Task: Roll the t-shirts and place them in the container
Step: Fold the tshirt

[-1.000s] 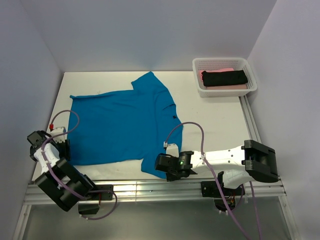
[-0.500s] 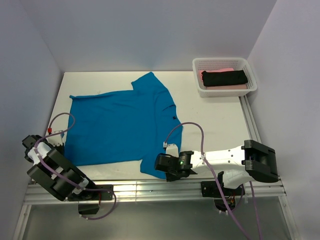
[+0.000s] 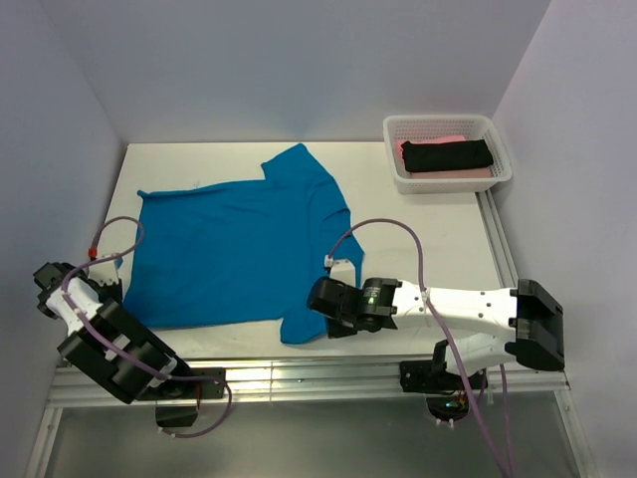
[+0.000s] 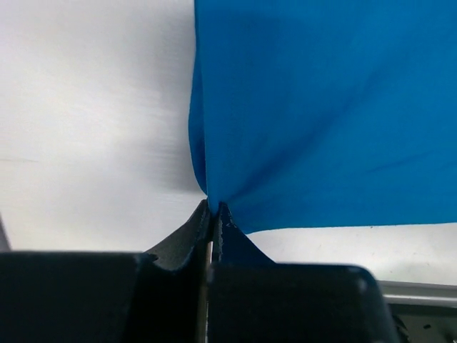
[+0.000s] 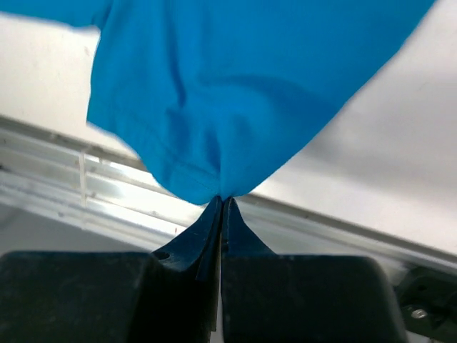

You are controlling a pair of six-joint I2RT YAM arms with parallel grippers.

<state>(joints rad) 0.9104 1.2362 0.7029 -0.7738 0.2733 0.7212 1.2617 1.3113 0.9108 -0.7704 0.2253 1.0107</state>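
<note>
Left jaws: clenched on the blue t-shirt [image 4: 321, 107]. In the left wrist view the tips meet with no gap, and the cloth's edge is pinched between them. Creases fan out from the pinch into the fabric. The cloth runs ahead of these jaws and off to their right. To their left there is only bare white surface [image 4: 86, 107].

Right jaws: clenched on the same blue t-shirt [image 5: 235, 93]. The tips are pressed together on the lowest point of a hemmed flap, stitch line visible; it looks like the near sleeve. The flap puckers at the pinch and widens directly ahead of the jaws. A metal rail [image 5: 71, 186] runs across just behind the pinch, with white surface [image 5: 371, 164] ahead and to the right.

Overhead: the blue t-shirt [image 3: 239, 249] lies spread flat on the surface [image 3: 428, 239], between the two sets of jaws and beyond them. The left jaws are at its near left corner, the right jaws at its near right flap. A purple cable [image 3: 388, 234] arches over the right arm.

A white mesh basket [image 3: 438, 119] stands well beyond the right jaws, off to their right. It holds a rolled black t-shirt [image 3: 448, 155] lying on a pink t-shirt [image 3: 468, 173].
</note>
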